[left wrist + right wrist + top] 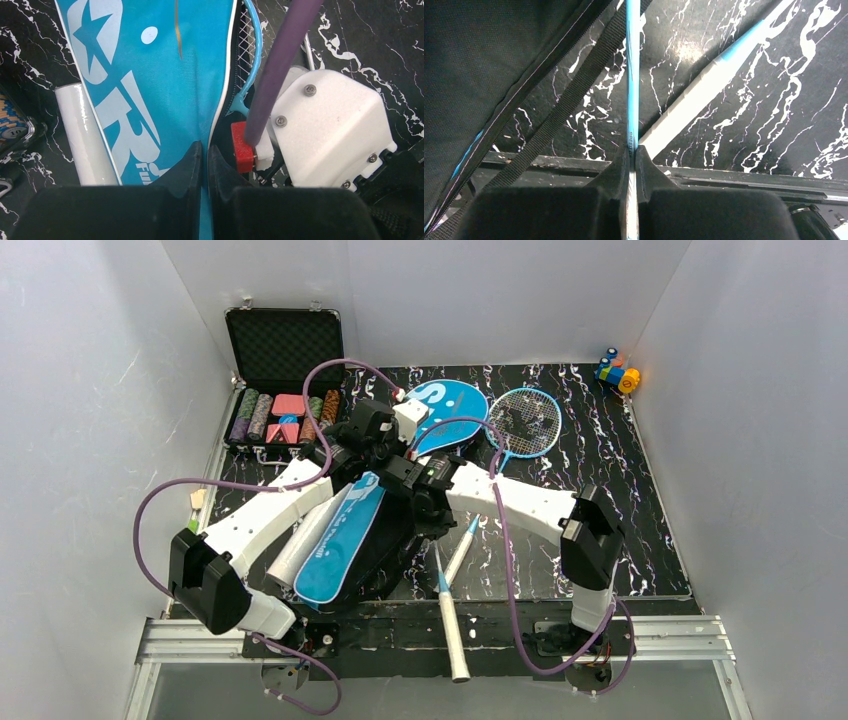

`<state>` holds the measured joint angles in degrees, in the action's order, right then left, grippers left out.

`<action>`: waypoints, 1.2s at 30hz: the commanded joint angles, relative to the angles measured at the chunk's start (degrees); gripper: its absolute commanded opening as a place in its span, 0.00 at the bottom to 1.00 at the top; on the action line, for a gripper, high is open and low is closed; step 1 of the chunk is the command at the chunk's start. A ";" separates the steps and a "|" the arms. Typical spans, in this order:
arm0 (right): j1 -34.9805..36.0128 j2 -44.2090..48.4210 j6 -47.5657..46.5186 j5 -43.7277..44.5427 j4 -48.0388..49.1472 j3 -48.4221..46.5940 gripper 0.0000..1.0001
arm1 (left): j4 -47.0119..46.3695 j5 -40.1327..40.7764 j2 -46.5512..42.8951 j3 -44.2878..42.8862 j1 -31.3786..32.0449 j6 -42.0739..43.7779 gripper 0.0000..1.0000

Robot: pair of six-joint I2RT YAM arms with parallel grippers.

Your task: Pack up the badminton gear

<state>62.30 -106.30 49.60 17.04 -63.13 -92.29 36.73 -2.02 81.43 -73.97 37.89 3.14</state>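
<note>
Left wrist: left tool (pixel 205 150) clamps bag (pixel 165 75); right wrist: right tool (pixel 632 152) clamps racket (pixel 633 75) beside strap (pixel 574 95).

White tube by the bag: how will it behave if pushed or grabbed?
Lying on its side, the white tube will probably roll under a sideways push. Its glossy shine suggests a slick surface, so a grip might slip. The blue bag beside it may block rolling that way.

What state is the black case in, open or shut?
Open: the case has its lid standing upright, and rows of chips show inside.
</note>
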 commanded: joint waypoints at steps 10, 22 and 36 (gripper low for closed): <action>-10.31 -2.96 4.53 2.39 8.82 -4.33 0.01 | 2.78 -13.72 -1.12 -2.88 -1.65 -7.89 0.00; -13.88 4.25 4.56 0.77 28.24 7.14 0.01 | 3.36 -20.99 -2.00 -3.40 -2.56 -8.85 0.00; -15.55 0.92 6.21 -8.90 39.63 9.12 0.17 | 4.68 -23.55 -2.39 -3.57 -2.99 -7.35 0.00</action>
<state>47.40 -105.32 54.13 9.54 -31.44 -82.15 39.29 -18.06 83.05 -74.91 33.78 -4.40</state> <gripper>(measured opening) 0.095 0.034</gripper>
